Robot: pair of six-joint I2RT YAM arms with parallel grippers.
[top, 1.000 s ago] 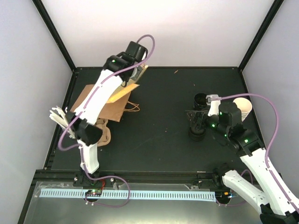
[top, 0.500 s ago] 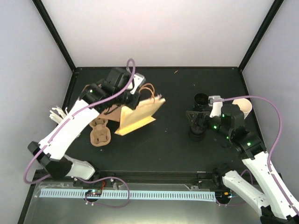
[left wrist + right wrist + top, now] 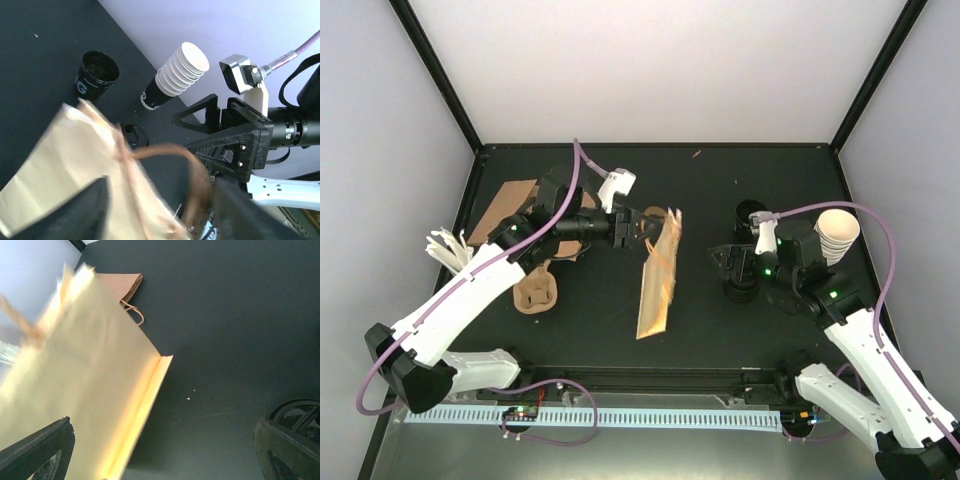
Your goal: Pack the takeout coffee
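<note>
Toppling threatens the paper bag (image 3: 658, 285) leaning between both grippers if the left gripper (image 3: 645, 226), its hold at the bag's top impossible to tell, lets go; the right gripper (image 3: 720, 262) is spread wide, the coffee cup (image 3: 840, 230) behind it.

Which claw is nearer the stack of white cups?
Right. Right claw is left of the stack of white cups; left claw is farther left, by the paper bag.
</note>
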